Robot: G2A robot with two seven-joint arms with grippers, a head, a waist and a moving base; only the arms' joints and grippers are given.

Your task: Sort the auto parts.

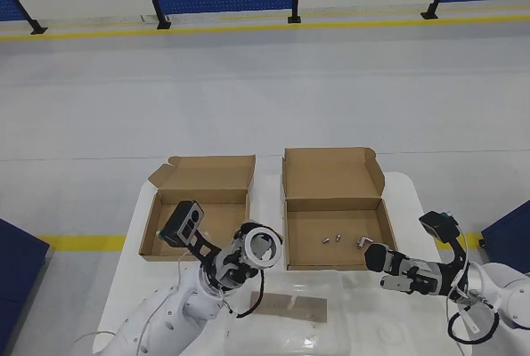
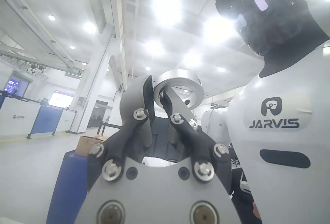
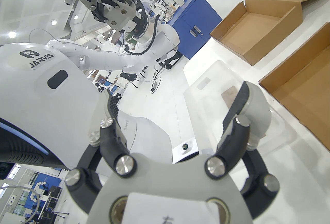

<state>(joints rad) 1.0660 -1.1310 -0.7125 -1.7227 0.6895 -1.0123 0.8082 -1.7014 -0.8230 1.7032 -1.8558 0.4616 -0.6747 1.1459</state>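
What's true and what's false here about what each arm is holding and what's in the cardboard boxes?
1. The left fingers grip a metal ring. True.
2. The right fingers hold a bolt. False: they are open and empty.
3. The cardboard box nearer the right arm contains small metal parts. True.
4. Both cardboard boxes have their lids shut. False: both stand open, the left box too.

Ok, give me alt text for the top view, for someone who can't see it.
The left hand holds a metal ring by the near corner of the left cardboard box. The open right hand sits beside the right box, which holds small metal parts.
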